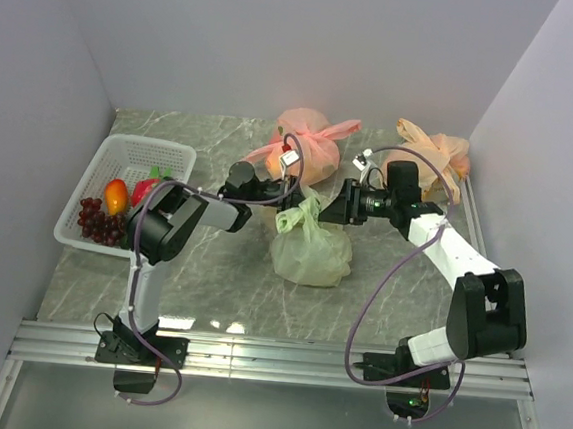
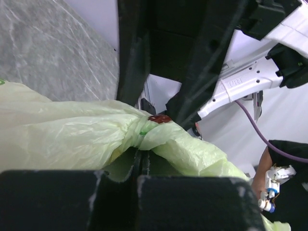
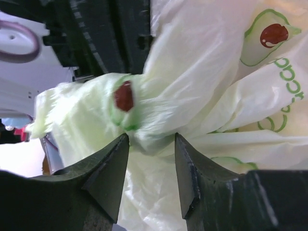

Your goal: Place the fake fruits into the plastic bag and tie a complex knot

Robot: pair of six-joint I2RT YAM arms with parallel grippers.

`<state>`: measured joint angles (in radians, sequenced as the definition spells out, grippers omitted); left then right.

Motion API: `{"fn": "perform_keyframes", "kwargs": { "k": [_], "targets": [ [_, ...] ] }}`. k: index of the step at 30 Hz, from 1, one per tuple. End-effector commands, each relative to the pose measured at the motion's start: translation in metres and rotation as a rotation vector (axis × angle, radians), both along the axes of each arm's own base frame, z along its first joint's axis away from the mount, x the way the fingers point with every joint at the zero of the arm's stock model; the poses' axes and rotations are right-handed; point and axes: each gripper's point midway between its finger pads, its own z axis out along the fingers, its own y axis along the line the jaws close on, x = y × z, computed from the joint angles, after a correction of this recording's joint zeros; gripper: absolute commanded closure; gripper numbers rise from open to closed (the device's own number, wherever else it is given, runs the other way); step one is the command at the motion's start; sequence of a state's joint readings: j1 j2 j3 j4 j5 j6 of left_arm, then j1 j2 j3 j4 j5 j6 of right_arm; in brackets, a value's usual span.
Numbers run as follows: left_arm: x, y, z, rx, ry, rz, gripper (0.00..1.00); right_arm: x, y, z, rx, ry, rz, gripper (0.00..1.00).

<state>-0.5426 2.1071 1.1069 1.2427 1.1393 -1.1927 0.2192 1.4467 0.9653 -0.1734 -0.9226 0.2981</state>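
Now a hard tug could spoil it

On the table (image 1: 211, 278), at its middle, lies the green bag (image 1: 310, 252). The left tool (image 2: 142, 161) is clamped on its film, and the right tool (image 3: 151, 144) stands apart around the knot (image 3: 137, 127). Pulling hard could tear the film or slip the knot. What the bag contains is hidden; some fruits (image 1: 112, 204) lie in the basket (image 1: 176, 155).

The left arm (image 1: 165, 229) rises from its near-left base and reaches right toward the middle of the scene, forearm roughly level. The left claw (image 2: 142, 161) is clamped tight on a fold of the plastic bag (image 1: 311, 252). The right arm (image 1: 454, 254) bends in from the near right, wrist pointing left. The right claw (image 3: 150, 142) faces the left one at close range, its 2 fingers (image 3: 108, 178) parted.
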Motion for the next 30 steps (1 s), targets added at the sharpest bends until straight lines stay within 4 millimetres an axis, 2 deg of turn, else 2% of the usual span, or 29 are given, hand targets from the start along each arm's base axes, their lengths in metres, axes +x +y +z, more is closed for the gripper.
{"fn": "perform_keyframes", "kwargs": {
  "k": [1,3,6,10,13,16,19,21,22,26,30],
  "targets": [
    [-0.018,0.008,0.026,-0.029,-0.166,-0.027,1.0,0.005,-0.004,0.004,-0.002,-0.035,-0.026,0.51],
    [-0.021,0.008,0.025,-0.021,-0.162,-0.026,1.0,0.001,-0.007,0.009,0.003,-0.054,-0.032,0.52],
    [-0.029,0.003,0.022,-0.015,-0.166,-0.059,1.0,0.003,-0.003,0.014,0.033,-0.048,-0.045,0.48],
    [-0.038,-0.003,0.017,0.0,-0.2,-0.109,1.0,0.022,0.011,0.03,0.083,-0.096,-0.061,0.44],
    [-0.042,-0.006,0.014,0.009,-0.202,-0.144,0.99,0.026,0.02,0.031,0.094,-0.107,-0.038,0.44],
    [-0.043,-0.009,0.011,0.011,-0.205,-0.153,1.0,0.03,0.025,0.034,0.112,-0.119,-0.043,0.43],
    [-0.034,-0.01,0.014,0.003,-0.203,-0.104,1.0,0.029,0.031,0.031,0.104,-0.11,-0.045,0.41],
    [-0.023,-0.012,0.025,-0.04,-0.223,-0.032,1.0,0.021,0.035,0.027,0.089,-0.109,-0.036,0.36],
    [-0.02,-0.012,0.03,-0.05,-0.19,-0.015,1.0,0.011,0.039,0.019,0.071,-0.081,-0.019,0.35],
    [0.005,-0.011,0.054,-0.122,-0.144,0.118,0.99,-0.004,0.033,0.008,-0.007,-0.111,-0.035,0.29],
    [0.004,-0.014,0.076,-0.204,-0.132,0.114,0.99,-0.006,0.034,-0.006,-0.022,-0.077,-0.065,0.26]
  ]
}}
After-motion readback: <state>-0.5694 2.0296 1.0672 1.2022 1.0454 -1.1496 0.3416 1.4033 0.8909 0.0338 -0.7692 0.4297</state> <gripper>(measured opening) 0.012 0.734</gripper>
